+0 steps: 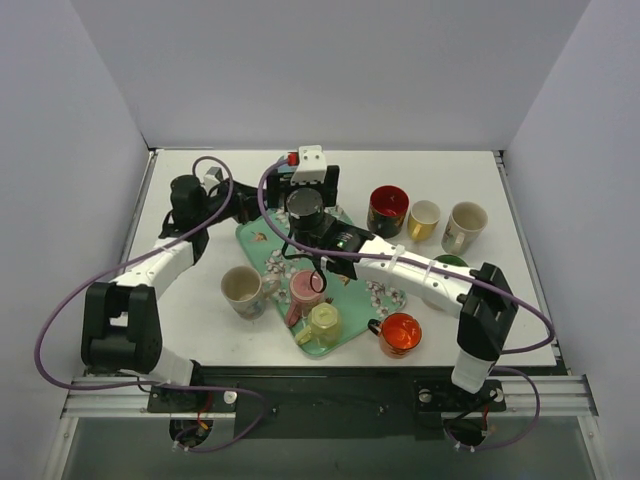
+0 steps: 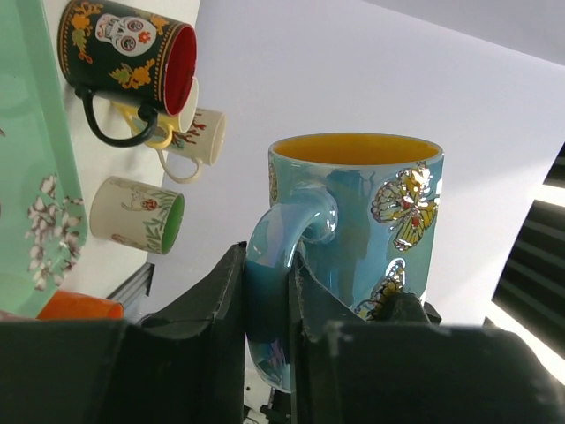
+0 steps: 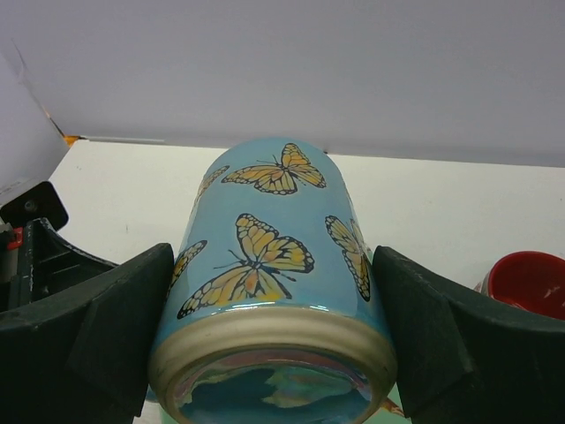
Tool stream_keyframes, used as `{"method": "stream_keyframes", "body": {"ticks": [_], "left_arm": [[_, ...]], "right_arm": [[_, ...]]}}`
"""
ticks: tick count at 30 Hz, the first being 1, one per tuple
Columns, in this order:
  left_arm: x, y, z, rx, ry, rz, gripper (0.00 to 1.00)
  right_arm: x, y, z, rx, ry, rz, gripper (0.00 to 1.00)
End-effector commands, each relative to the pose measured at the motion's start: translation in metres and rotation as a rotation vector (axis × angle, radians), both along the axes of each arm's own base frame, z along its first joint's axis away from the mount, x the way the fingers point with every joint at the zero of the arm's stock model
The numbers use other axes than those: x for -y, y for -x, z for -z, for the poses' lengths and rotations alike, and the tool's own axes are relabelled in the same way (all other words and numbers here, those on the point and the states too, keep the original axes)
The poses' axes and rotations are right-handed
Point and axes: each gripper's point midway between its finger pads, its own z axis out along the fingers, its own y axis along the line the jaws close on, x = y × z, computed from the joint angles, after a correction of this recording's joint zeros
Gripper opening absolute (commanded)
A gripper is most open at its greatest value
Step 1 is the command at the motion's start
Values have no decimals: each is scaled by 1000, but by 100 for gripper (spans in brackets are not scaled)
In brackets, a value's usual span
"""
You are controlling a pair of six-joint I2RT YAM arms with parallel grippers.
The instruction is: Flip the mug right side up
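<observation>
Gripping the blue butterfly mug (image 3: 274, 238) from two sides, we have the left claw (image 2: 265, 269) clamped narrow on its handle (image 2: 296, 225) and the right claw (image 3: 275, 300) pressed against both flanks of its body. It hangs above the tray's (image 1: 258, 238) far end, near the tabletop's (image 1: 440, 175) far edge.

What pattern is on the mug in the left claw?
The mug is light blue with orange-and-black butterflies, clearest in the right wrist view.
</observation>
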Motion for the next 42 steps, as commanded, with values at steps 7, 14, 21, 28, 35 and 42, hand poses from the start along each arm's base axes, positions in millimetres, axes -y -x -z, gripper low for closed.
{"method": "stream_keyframes", "body": {"ticks": [7, 14, 21, 28, 35, 42], "left_arm": [[7, -1, -26, 208, -22, 58, 0], [9, -18, 35, 135, -206, 116, 0], [10, -29, 89, 44, -321, 171, 0], [10, -29, 136, -71, -380, 204, 0], [8, -33, 150, -107, -404, 210, 0], [12, -47, 133, -59, -397, 198, 0]], "right_arm": [[2, -8, 0, 20, -250, -20, 0], [2, -10, 71, -88, -252, -60, 0], [2, -12, 131, -269, -206, -55, 3], [-4, -9, 182, -453, -175, -55, 15], [-8, -7, 207, -565, -175, -74, 29], [-9, -7, 197, -567, -201, -98, 73]]}}
